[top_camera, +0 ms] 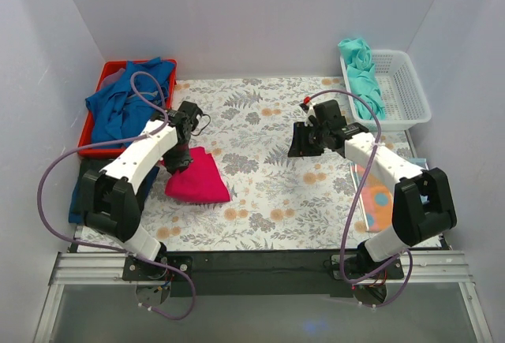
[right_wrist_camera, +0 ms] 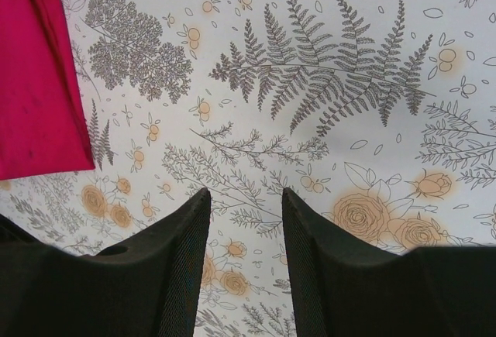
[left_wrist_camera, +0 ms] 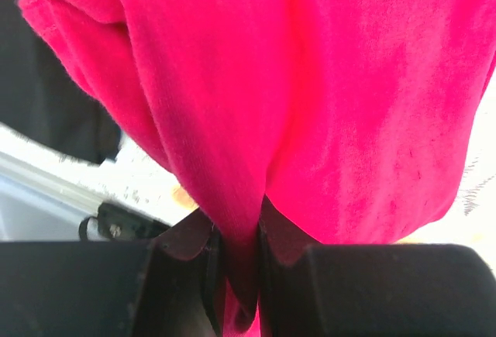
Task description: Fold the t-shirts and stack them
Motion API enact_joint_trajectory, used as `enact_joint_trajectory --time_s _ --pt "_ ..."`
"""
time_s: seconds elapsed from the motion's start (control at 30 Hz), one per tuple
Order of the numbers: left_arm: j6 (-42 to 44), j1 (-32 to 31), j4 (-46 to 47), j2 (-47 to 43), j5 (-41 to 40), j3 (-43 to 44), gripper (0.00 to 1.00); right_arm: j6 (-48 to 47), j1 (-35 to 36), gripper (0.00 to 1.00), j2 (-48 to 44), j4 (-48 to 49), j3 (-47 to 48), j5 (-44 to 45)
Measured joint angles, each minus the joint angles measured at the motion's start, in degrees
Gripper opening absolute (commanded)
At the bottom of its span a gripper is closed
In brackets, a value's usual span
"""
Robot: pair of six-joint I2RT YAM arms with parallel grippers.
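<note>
A folded crimson-pink t-shirt (top_camera: pixel 199 178) hangs and rests at the left of the floral cloth. My left gripper (top_camera: pixel 178 160) is shut on its upper edge; the left wrist view shows pink fabric (left_wrist_camera: pixel 310 89) pinched between the black fingers (left_wrist_camera: pixel 291 236). My right gripper (top_camera: pixel 302 145) is open and empty above the floral cloth, right of centre; its wrist view shows the shirt's edge (right_wrist_camera: pixel 35 89) at far left. A teal t-shirt (top_camera: pixel 363 75) lies bunched in the white basket (top_camera: pixel 410 91). Blue t-shirts (top_camera: pixel 126 102) fill the red bin (top_camera: pixel 106 69). A dark folded stack (top_camera: pixel 81 189) lies by the left arm.
The orange-and-blue patchwork cloth (top_camera: pixel 379 201) lies at the right edge under the right arm. White walls enclose the table on three sides. The left arm's purple cable (top_camera: pixel 146 91) loops over the red bin.
</note>
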Motion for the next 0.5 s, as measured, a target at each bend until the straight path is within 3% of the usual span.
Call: enact_joint_trajectory --time_s 0.17,0.5 --pt "-3.23 0.98 -2.95 -2.56 -1.4 -1.7 0.0 0.07 0.02 0.48 -0.92 0.02 -0.22 -0.55" --pt "-4.11 11.47 -4.15 -6.62 -2.36 -2.6 0.0 -0.09 0.22 0.48 -2.93 0.17 -0.76 -0.87"
